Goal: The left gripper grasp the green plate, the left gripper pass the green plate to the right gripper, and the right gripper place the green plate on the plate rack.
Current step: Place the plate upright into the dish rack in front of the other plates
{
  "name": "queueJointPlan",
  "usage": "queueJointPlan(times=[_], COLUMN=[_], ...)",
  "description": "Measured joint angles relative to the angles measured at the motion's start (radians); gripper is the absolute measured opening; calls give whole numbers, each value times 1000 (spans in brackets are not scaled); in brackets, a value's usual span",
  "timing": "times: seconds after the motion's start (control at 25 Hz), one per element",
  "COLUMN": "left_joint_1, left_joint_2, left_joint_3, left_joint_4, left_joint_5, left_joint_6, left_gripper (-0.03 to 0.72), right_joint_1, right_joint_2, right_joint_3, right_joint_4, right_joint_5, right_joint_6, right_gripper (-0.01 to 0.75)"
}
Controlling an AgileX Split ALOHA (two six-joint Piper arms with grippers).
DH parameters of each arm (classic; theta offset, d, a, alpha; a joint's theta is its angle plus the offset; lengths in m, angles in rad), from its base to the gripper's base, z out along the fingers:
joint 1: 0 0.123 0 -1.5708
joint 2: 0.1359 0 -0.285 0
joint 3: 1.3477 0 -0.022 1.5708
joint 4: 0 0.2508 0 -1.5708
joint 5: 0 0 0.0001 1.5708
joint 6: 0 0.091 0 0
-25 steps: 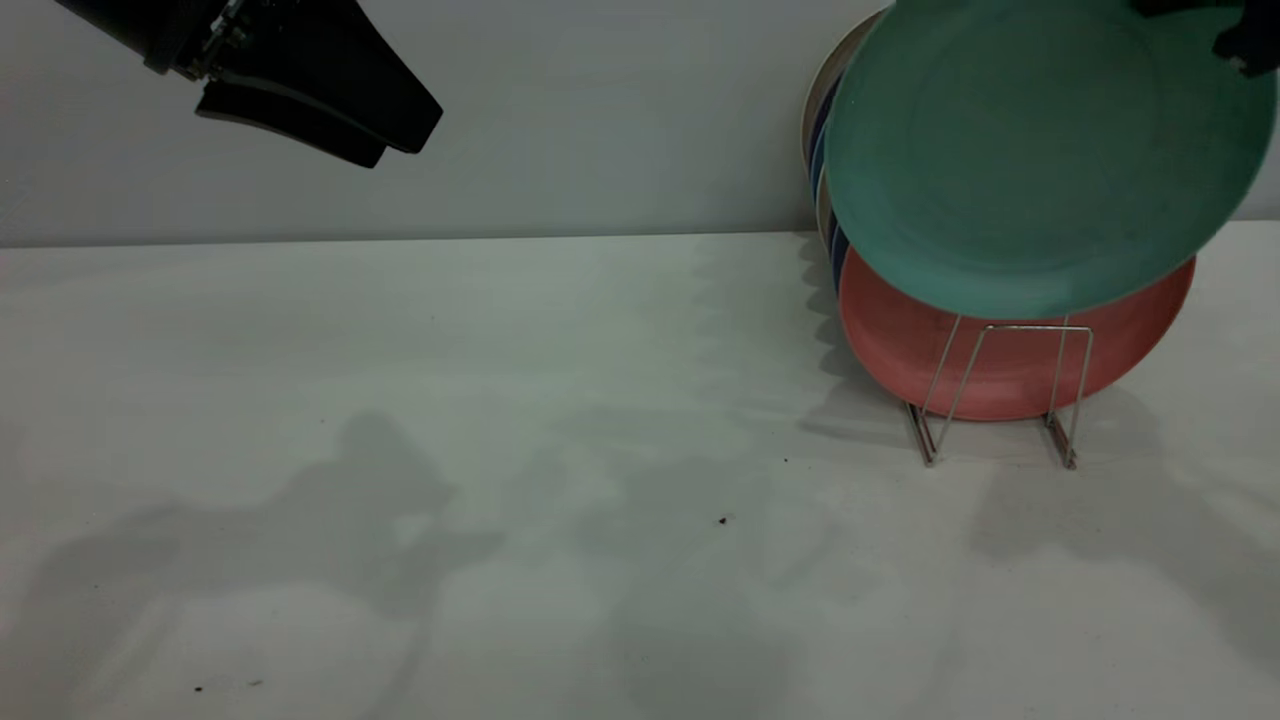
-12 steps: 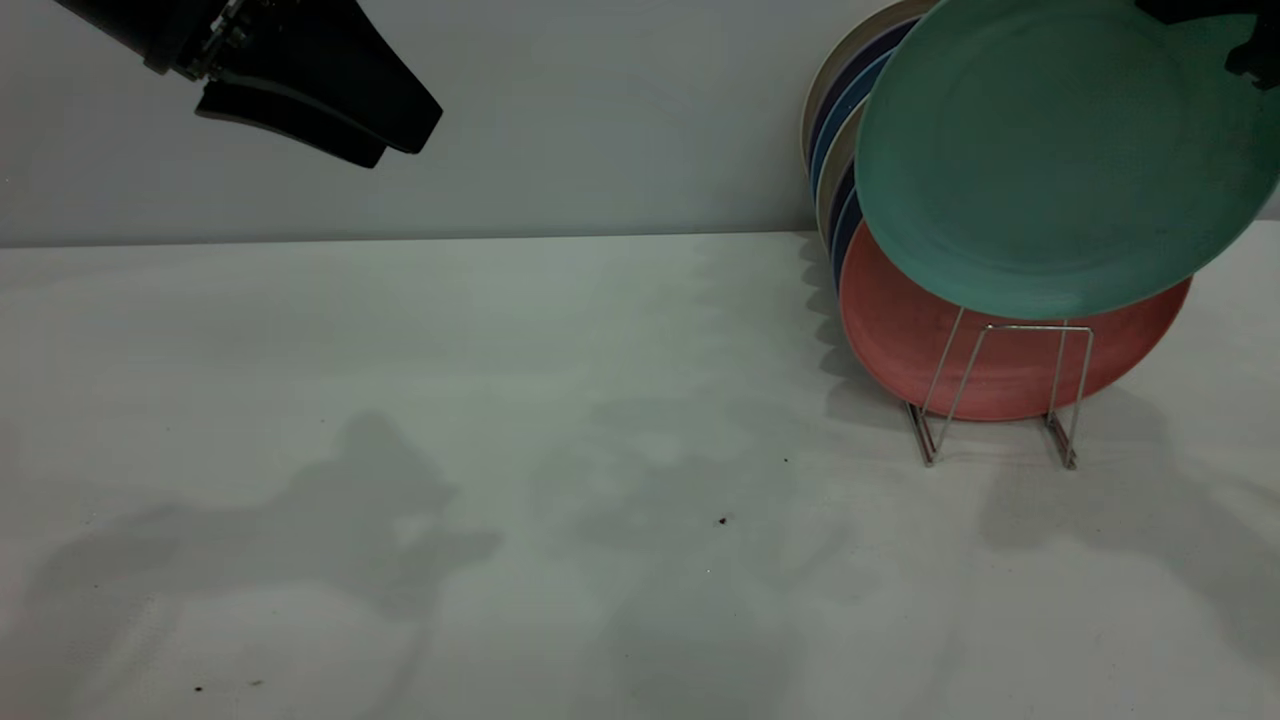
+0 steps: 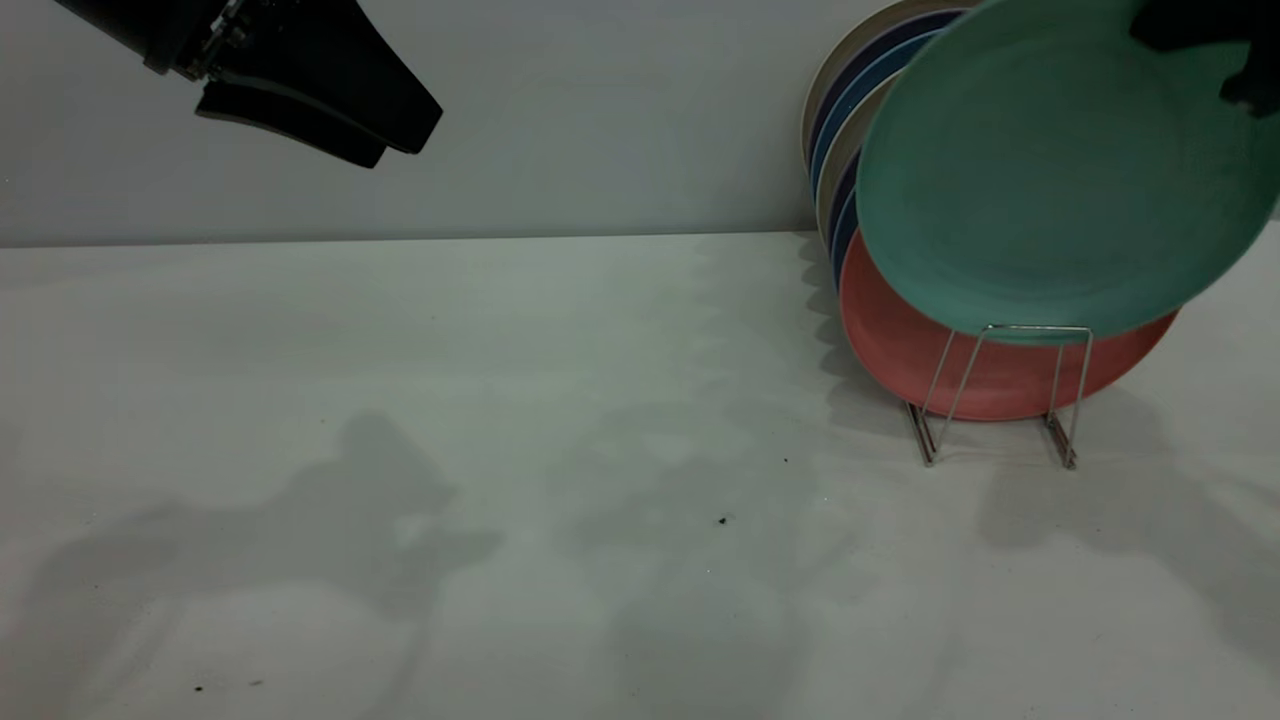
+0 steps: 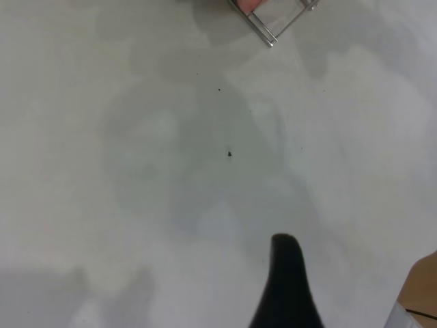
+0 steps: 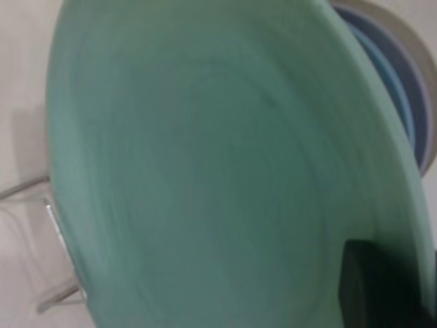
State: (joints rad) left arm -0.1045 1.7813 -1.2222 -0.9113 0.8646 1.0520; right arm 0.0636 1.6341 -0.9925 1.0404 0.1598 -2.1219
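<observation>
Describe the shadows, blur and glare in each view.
Exterior view: dim, even light; soft arm shadows spread across the table, the plate rack stays crisp, and there is no glare. Left wrist view: faint shadow patches on the table, with the near fingertip soft-edged. Right wrist view: the green plate fills the picture, smeared, with the blue plates behind it hazy.

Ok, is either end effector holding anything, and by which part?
The right end effector holds the green plate by its upper rim. The left end effector holds nothing.
</observation>
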Motion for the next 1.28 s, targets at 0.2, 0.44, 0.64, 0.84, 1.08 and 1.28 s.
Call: queueJointPlan(times=[0.2, 0.44, 0.64, 0.84, 1.08, 1.28], left_joint_1=[0, 0, 0, 0, 0, 0], left_joint_2=[0, 0, 0, 0, 0, 0], left_joint_3=[0, 0, 0, 0, 0, 0], left_joint_4=[0, 0, 0, 0, 0, 0], left_joint_5=[0, 0, 0, 4, 9, 11], left_joint_6=[0, -2, -3, -3, -3, -3], left_gripper=[589, 589, 589, 589, 589, 589], right_joint_1=[0, 0, 0, 0, 0, 0], right_joint_2=[5, 5, 5, 5, 5, 5], right_joint_3=[0, 0, 0, 0, 0, 0], right_joint_4=[22, 84, 102, 125, 129, 148], right_joint_5=[0, -3, -3, -3, -3, 35], right_joint_6=[0, 0, 0, 0, 0, 0], right_gripper=[60, 69, 100, 204, 312, 321])
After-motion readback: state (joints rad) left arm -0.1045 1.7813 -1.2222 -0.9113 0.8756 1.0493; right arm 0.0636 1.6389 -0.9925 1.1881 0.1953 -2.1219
